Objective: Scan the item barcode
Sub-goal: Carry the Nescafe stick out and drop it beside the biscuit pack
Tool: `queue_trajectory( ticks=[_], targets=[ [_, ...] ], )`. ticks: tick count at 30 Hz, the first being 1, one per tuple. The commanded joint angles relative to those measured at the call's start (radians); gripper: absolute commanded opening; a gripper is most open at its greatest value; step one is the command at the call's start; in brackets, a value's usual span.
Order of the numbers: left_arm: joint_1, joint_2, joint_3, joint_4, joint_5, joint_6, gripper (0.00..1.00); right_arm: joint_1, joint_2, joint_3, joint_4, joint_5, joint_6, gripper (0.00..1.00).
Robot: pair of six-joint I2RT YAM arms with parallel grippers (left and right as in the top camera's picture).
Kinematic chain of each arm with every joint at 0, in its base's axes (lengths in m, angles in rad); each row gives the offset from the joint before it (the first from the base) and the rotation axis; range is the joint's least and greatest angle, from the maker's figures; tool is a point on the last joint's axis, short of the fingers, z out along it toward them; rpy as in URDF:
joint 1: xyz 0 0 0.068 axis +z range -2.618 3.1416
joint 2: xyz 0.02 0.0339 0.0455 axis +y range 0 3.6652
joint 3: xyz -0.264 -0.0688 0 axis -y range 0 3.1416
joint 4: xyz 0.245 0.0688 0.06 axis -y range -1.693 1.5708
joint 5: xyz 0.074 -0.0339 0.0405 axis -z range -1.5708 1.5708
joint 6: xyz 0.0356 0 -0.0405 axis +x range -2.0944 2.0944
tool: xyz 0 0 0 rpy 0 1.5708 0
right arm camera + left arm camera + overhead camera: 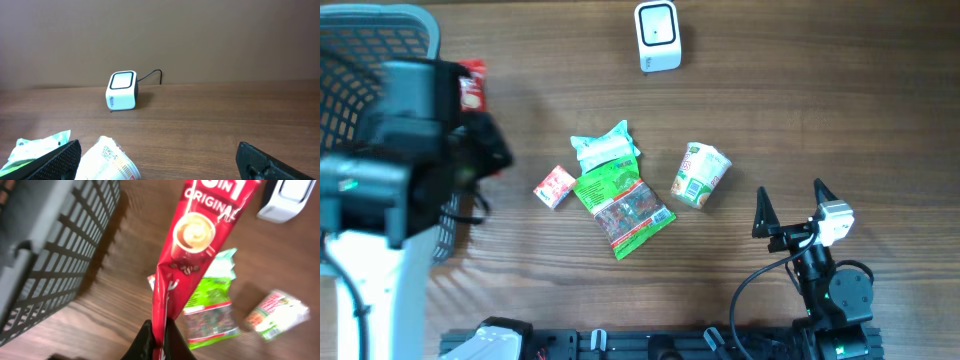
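Item under scan: red 3-in-1 coffee sachet (192, 245), held clear of the table beside the grey basket (415, 15), at the table's left. The left gripper (159, 342) is pressed together, pinching the sachet's lower edge. The white scanner (657, 36) sits at the far edge of the table, well apart from the sachet. A green snack bag (625, 205), cup noodle (701, 175) and small red box (555, 186) lie mid-table. The right gripper (790, 200) is spread wide, holding nothing, near the cup noodle.

Overhead looks straight down, wrists close — all share scanner (657, 37)
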Motion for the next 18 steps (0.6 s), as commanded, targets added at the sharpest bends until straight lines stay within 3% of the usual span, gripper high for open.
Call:
queue_trajectory(
  ticks=[1, 7, 8, 10, 11, 12, 13, 14, 18],
  targets=[
    [-0.216, 0.121, -0.006, -0.047, -0.278, -0.174, 0.04, -0.002, -0.005, -0.001, 0.005, 0.015, -0.004, 1.00],
    [-0.370, 0.419, -0.006, -0.115, -0.375, -0.219, 0.04, -0.002, -0.005, -0.001, 0.005, 0.015, -0.004, 1.00],
    [-0.386, 0.471, -0.006, -0.118, -0.384, -0.219, 0.09, -0.002, -0.005, -0.001, 0.005, 0.015, -0.004, 0.99],
    [-0.406, 0.542, -0.006, -0.112, -0.382, -0.219, 0.25, -0.002, -0.005, -0.001, 0.005, 0.015, -0.004, 1.00],
    [-0.415, 0.570, -0.006, -0.109, -0.382, -0.219, 0.43, -0.002, -0.005, -0.001, 0.005, 0.015, -0.004, 1.00],
    [-0.422, 0.586, -0.006, -0.106, -0.381, -0.218, 0.78, -0.002, -0.005, -0.001, 0.005, 0.015, -0.004, 1.00],
    [-0.428, 0.597, -0.006, -0.100, -0.379, -0.217, 0.95, -0.002, -0.005, -0.001, 0.005, 0.015, -0.004, 1.00],
    [-0.431, 0.597, -0.006, -0.092, -0.378, -0.215, 1.00, -0.002, -0.005, -0.001, 0.005, 0.015, -0.004, 1.00],
    [-0.435, 0.568, 0.045, -0.079, -0.333, -0.179, 0.98, -0.002, -0.005, -0.001, 0.005, 0.015, -0.004, 1.00]
  ],
)
